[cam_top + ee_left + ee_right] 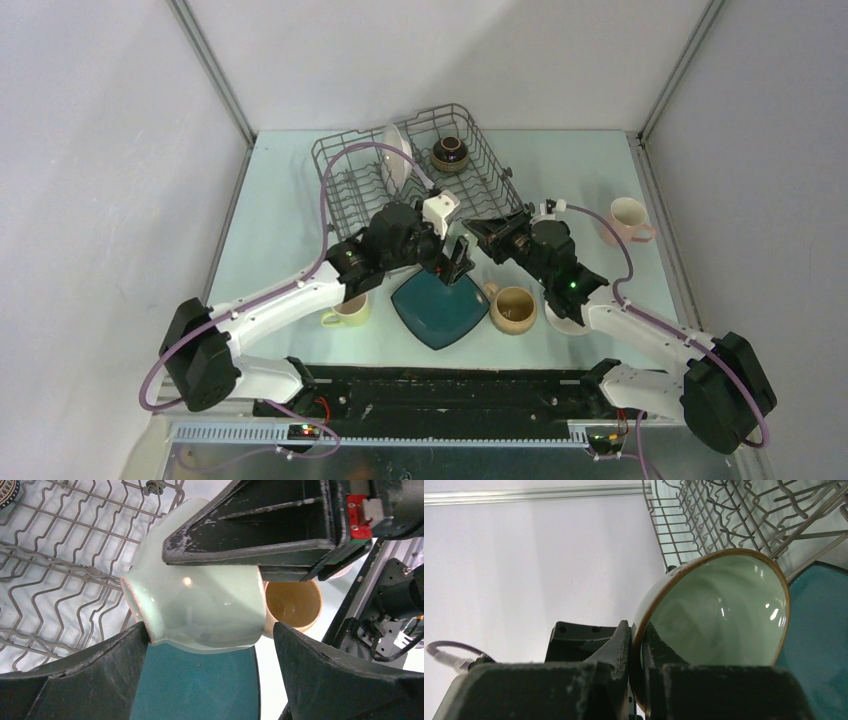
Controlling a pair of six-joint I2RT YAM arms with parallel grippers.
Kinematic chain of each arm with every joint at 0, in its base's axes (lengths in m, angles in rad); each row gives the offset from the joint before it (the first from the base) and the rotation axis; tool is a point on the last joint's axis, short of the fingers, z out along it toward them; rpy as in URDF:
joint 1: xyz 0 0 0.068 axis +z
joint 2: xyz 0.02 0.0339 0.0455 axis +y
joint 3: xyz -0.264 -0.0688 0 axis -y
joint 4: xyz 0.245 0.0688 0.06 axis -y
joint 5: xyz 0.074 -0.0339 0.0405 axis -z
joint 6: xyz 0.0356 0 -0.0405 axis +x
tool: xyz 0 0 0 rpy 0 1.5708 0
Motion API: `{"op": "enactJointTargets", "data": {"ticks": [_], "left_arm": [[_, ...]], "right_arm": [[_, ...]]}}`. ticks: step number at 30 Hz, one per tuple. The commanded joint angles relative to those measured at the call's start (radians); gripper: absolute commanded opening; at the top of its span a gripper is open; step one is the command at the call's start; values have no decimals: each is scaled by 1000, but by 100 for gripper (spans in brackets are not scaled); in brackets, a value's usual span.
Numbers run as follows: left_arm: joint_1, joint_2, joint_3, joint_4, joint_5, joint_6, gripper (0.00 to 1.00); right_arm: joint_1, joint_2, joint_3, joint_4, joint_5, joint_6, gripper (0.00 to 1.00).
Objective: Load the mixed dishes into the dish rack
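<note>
My right gripper (636, 630) is shut on the rim of the pale green bowl (719, 610) and holds it tilted in the air, just in front of the dish rack (340, 165). In the left wrist view the bowl (200, 605) lies on its side between the open jaws of my left gripper (210, 630). The left finger touches the bowl's foot and the right finger stands apart. The right gripper's fingers (250, 530) clamp the bowl from above. Below it lies the dark teal square plate (440, 308). In the top view the two grippers (458, 262) (487, 240) meet and hide the bowl.
The rack holds a white round plate (396, 160) on edge and a brown bowl (450, 153). A tan mug (512, 308) stands right of the teal plate, a yellow mug (346, 312) left of it, a pink mug (628, 220) far right. A white bowl (565, 322) lies under my right arm.
</note>
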Motion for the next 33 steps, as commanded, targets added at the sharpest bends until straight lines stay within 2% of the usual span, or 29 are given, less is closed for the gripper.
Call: {"op": "enactJointTargets", "data": {"ticks": [1,10,15,17,18,19,20,21,22,23,25,27,30,32,33], "left_arm": [[-52,2,65,-26,-98,57,96],[-66,33,96,-56,-150,78,71],[-68,44,110,-68,-128,84,62],[-67,44,108,-61,-113,84,55],[-66,45,109,-60,-118,87,44],[-67,46,111,-60,-123,89,38],[-67,50,114,-61,-131,91,27],[-67,53,116,-63,-138,97,22],[-67,54,119,-62,-141,99,14],[-68,57,120,-62,-150,103,12],[-67,55,125,-61,-167,109,3],[-67,52,133,-61,-176,116,0],[-67,46,149,-62,-215,119,0],[-65,44,161,-77,-246,120,0],[-62,43,165,-84,-259,120,0]], "right_arm": [[6,-19,71,86,41,41,0],[7,-19,71,87,43,45,0],[8,-12,71,97,31,40,0],[7,-13,71,92,35,38,0],[7,-16,71,88,39,32,1],[7,-19,71,87,40,23,13],[6,-21,71,81,40,21,19],[5,-24,71,79,40,17,30],[5,-25,71,77,41,15,35],[3,-27,71,74,40,13,42],[-1,-30,71,61,39,15,46],[-7,-33,71,41,42,17,50],[-14,-37,71,7,48,22,72],[-22,-45,71,-10,47,20,82],[-29,-48,71,-26,50,19,84]]}}
